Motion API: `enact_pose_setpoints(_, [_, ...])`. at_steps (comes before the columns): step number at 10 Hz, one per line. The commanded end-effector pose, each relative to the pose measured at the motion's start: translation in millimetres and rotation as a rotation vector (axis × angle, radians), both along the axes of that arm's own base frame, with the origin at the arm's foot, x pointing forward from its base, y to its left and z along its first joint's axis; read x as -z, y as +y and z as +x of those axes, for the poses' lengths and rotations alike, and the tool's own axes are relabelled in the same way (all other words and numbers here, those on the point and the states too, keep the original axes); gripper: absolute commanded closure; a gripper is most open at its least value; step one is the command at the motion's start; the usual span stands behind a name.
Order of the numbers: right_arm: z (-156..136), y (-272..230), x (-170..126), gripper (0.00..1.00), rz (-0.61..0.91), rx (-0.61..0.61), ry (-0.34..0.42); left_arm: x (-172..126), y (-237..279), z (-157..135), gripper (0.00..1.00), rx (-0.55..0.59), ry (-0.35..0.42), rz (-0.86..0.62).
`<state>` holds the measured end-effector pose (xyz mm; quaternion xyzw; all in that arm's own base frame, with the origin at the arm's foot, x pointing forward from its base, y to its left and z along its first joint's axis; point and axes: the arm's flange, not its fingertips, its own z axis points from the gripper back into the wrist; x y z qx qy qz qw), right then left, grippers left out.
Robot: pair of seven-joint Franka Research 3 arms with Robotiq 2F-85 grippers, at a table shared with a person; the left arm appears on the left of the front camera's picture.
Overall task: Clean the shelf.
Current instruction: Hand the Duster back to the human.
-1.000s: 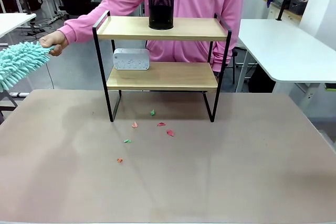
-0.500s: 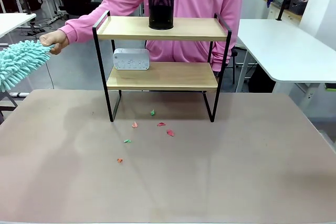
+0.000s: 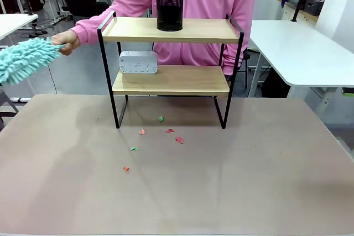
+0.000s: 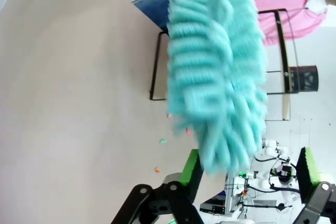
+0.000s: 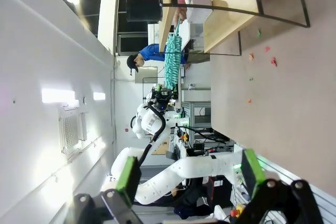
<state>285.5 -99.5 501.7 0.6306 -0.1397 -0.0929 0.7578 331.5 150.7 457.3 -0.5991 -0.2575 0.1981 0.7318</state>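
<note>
The shelf (image 3: 171,30) stands at the table's far middle, with a black mesh cup (image 3: 169,9) on its top board and a white box (image 3: 138,62) on the lower one. A person in pink behind it holds one end of a turquoise fluffy duster (image 3: 25,59) in a hand (image 3: 66,41) at the far left. In the left wrist view the duster (image 4: 215,72) hangs close in front of my left gripper (image 4: 249,169), its lower end between the wide-apart fingers. The shelf's black frame (image 4: 153,66) shows beyond it. My right gripper (image 5: 190,171) is open with nothing in it, far from the shelf (image 5: 231,9).
Small red and green paper scraps (image 3: 178,139) lie on the brown table (image 3: 249,192) in front of the shelf. A white table (image 3: 298,48) stands at the back right. Another white table edge (image 3: 14,21) is at the far left.
The person's hand has risen a little and moved right, lifting the duster's near end so it lies flatter.
</note>
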Motion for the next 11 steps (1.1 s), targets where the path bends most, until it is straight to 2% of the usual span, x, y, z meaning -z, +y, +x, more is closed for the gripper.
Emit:
enact_pose_setpoints(1, [0.6,-5.1,-1.7,0.0,-0.009,-0.009,-0.017,-6.7,-28.7,-29.9,0.0,0.071,-0.009,-0.027])
enact_pose_setpoints(4, [0.6,-5.1,-1.7,0.0,-0.009,-0.009,-0.017,-1.5,-80.9,-39.9,0.0,0.285,0.034,-0.034])
enact_pose_setpoints(6, [0.6,-5.1,-1.7,0.0,-0.009,-0.009,-0.017,30.5,-129.0,-37.5,0.0,0.478,0.138,-0.002])
enact_pose_setpoints(8, [0.6,-5.1,-1.7,0.0,-0.009,-0.009,-0.017,57.0,-158.3,-42.2,0.0,0.589,0.164,-0.015])
enact_pose_setpoints(9, [0.6,-5.1,-1.7,0.0,-0.009,-0.009,-0.017,9.9,-112.2,5.4,0.0,0.48,0.125,-0.024])
enact_pose_setpoints(11, [0.6,-5.1,-1.7,0.0,-0.009,-0.009,-0.017,9.9,-112.2,5.4,0.0,0.48,0.125,-0.024])
